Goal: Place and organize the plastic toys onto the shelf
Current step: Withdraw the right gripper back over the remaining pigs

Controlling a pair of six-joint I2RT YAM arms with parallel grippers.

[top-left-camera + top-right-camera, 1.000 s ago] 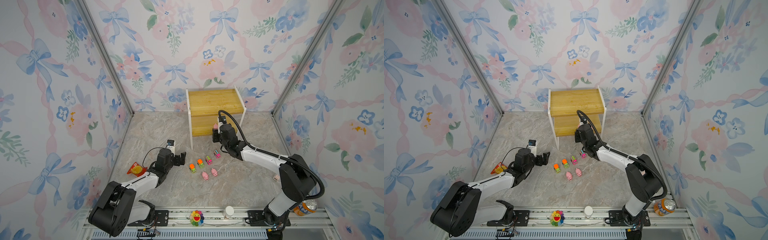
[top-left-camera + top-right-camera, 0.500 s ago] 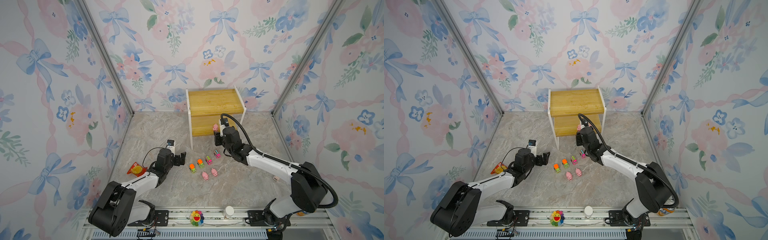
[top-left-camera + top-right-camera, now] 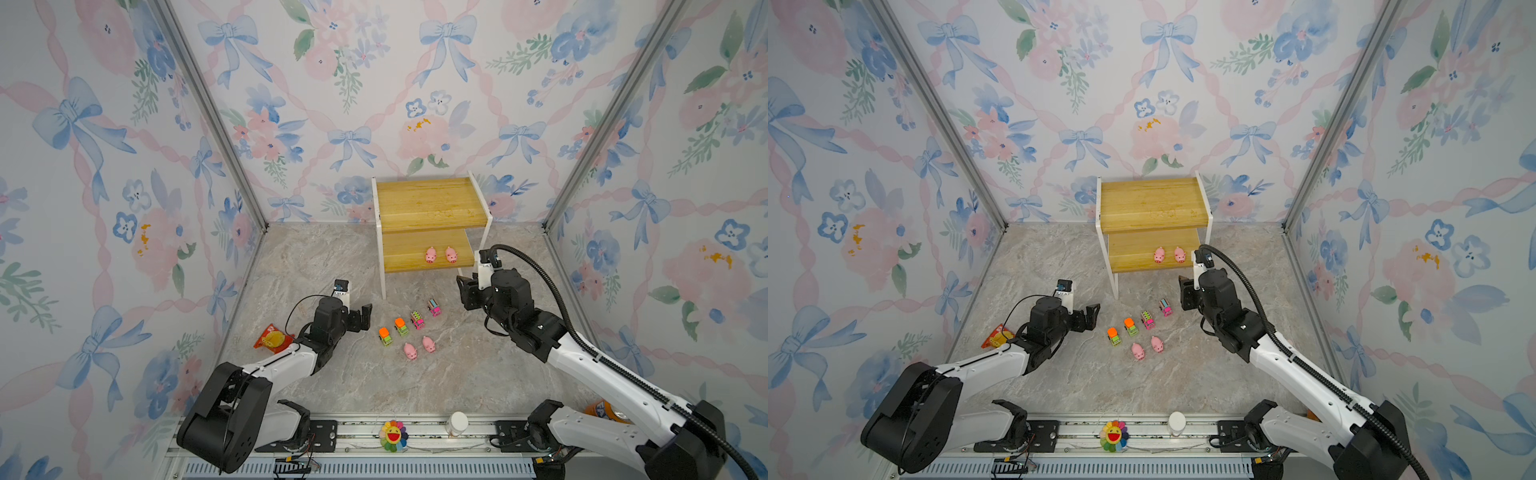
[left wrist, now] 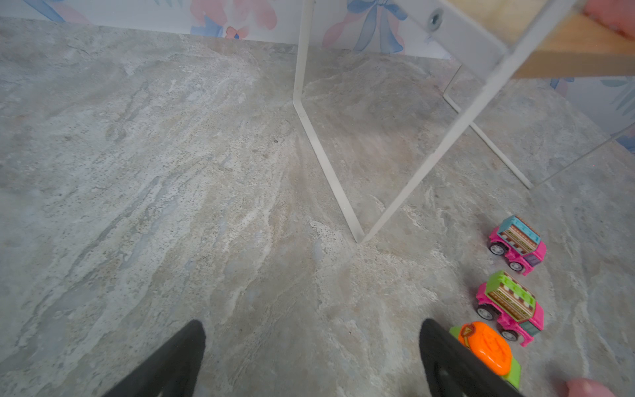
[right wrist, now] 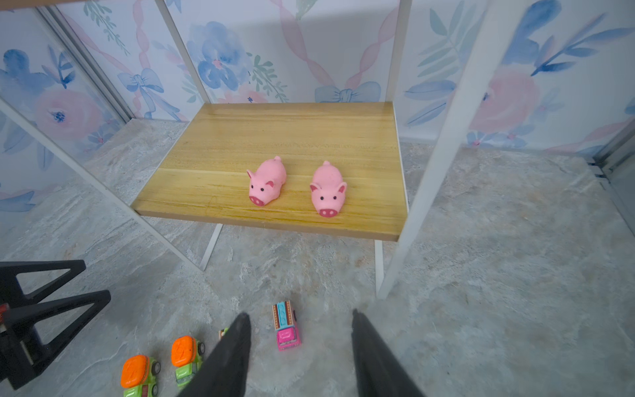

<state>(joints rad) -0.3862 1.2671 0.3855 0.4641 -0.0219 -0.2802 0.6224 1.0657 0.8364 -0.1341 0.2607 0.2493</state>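
Shelf (image 3: 428,203): 12 o'clock edge of tabletop (image 3: 332,266).
Right pincer (image 3: 467,291): partly open, empty, 5 o'clock of shelf.
Left pincer (image 3: 361,318): wide open, empty, 9 o'clock of cars.
Cars (image 3: 401,326): four, tabletop, 6 o'clock of shelf.
Pigs (image 3: 430,254): two on lower board (image 3: 405,253), two 6 o'clock of cars.

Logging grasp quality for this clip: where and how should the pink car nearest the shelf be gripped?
Grip the pink car across its two long sides, above the wheels, coming down from above. It stands upright on its wheels with bare floor on both sides, and the open right pincer hangs close by.
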